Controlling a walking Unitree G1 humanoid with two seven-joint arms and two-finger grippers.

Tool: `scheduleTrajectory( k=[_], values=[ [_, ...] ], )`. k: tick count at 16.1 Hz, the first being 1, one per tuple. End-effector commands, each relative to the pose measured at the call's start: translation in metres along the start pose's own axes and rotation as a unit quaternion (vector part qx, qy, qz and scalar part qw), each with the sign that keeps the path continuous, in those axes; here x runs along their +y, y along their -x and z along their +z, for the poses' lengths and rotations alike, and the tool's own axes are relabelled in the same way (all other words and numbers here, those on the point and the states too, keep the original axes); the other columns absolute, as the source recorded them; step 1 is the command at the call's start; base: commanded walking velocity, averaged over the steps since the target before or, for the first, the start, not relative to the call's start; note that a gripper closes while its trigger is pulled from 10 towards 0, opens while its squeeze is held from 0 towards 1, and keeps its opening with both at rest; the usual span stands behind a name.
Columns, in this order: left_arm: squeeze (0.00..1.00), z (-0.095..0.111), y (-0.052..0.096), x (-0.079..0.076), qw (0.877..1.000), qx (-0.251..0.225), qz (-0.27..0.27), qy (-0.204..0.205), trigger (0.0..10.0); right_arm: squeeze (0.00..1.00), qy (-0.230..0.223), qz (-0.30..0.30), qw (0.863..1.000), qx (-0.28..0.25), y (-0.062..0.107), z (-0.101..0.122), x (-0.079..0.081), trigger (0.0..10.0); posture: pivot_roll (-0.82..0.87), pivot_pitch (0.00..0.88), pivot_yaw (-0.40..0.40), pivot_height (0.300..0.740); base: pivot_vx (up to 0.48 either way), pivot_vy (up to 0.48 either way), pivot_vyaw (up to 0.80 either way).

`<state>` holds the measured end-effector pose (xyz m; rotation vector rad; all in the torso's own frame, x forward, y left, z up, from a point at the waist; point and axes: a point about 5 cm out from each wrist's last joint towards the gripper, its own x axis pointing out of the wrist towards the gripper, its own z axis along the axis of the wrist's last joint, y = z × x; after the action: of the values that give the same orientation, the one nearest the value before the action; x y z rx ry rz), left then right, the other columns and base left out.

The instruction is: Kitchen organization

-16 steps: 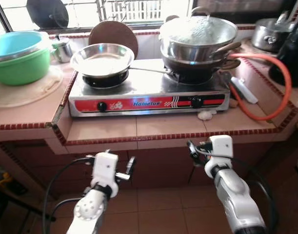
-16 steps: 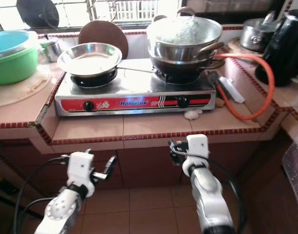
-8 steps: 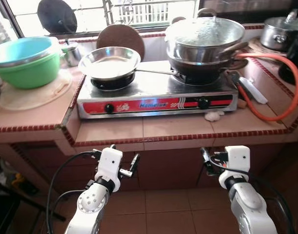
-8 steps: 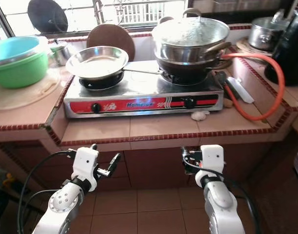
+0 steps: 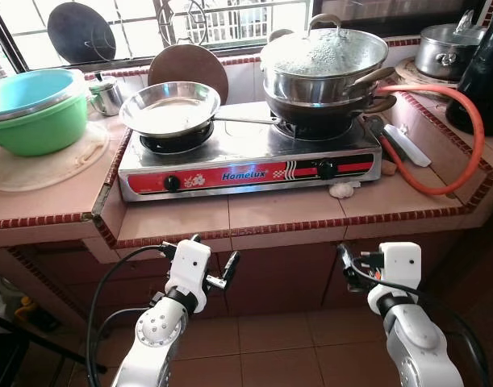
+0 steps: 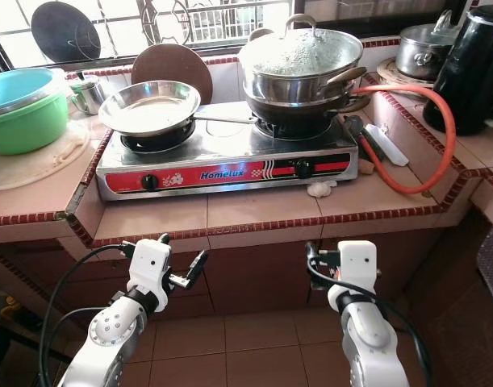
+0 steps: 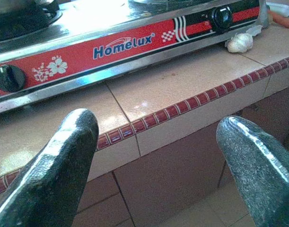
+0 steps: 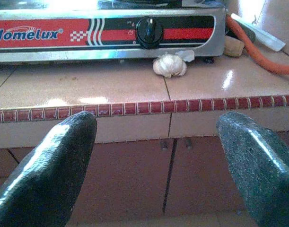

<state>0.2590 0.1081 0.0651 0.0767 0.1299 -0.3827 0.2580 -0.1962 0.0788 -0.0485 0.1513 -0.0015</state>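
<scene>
A red and silver Homelux stove (image 5: pixel 246 165) stands on the tiled counter (image 5: pixel 294 211). A steel frying pan (image 5: pixel 169 109) rests on its left burner. On the right burner a lidded steel pot (image 5: pixel 323 52) sits on top of a dark wok (image 5: pixel 327 109). A garlic bulb (image 8: pixel 169 65) lies on the tiles in front of the stove's right knob. My left gripper (image 7: pixel 158 132) is open and empty, below the counter's front edge and facing the stove's left half. My right gripper (image 8: pixel 156 127) is also open and empty, below the edge and facing the garlic.
A green bowl (image 5: pixel 36 129) holding a blue one stands at the left on a pale mat. An orange gas hose (image 5: pixel 464 145) loops across the right counter by a black kettle (image 5: pixel 484 81) and a steel pot (image 5: pixel 444 48). A round board (image 5: pixel 190 64) leans behind the pan.
The whole picture has shifted as the camera moved. Both arms are still below the counter's front. Nothing on the counter has moved.
</scene>
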Motion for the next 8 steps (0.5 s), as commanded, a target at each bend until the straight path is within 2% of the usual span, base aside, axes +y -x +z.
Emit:
scheduleTrajectory(
  k=[1,2,4,5,6,7,8],
  values=[
    [0.0,-0.004,0.001,0.006,1.0,0.004,0.013,0.005,10.0,0.0,0.004,0.006,1.0,-0.011,-0.003,0.008,0.004,10.0,-0.26,0.0,0.085,0.74,0.0,0.0,0.0],
    [0.0,0.0,-0.002,0.011,1.0,-0.004,0.013,0.002,10.0,0.0,0.012,0.01,1.0,-0.013,-0.006,0.01,0.008,10.0,-0.26,0.0,0.044,0.74,0.0,0.0,0.0],
    [0.0,0.004,-0.006,0.015,1.0,-0.008,0.003,-0.029,10.0,0.0,0.014,0.008,1.0,-0.006,-0.008,0.009,0.009,10.0,-0.25,0.0,0.029,0.74,0.0,0.0,0.0],
    [0.0,0.01,-0.009,0.019,0.999,-0.013,0.01,-0.03,10.0,0.0,0.009,0.01,1.0,-0.003,-0.011,0.011,0.008,10.0,-0.24,0.007,0.024,0.74,0.0,0.0,0.0],
    [0.0,0.014,-0.01,0.02,0.999,-0.02,0.024,-0.008,10.0,0.0,0.022,0.025,0.999,-0.007,-0.014,0.013,0.006,10.0,-0.24,0.023,0.061,0.74,0.0,0.0,0.0],
    [0.0,0.007,-0.007,0.018,0.999,-0.013,0.033,0.001,10.0,0.0,0.04,0.027,0.999,-0.008,-0.015,0.008,0.004,10.0,-0.24,0.026,0.066,0.74,0.0,0.0,0.0],
    [0.0,0.0,-0.002,0.012,0.999,-0.001,0.035,0.003,10.0,0.0,0.022,-0.004,1.0,-0.003,-0.016,0.009,-0.005,10.0,-0.25,0.035,0.068,0.74,0.0,0.0,0.0]
  ],
)
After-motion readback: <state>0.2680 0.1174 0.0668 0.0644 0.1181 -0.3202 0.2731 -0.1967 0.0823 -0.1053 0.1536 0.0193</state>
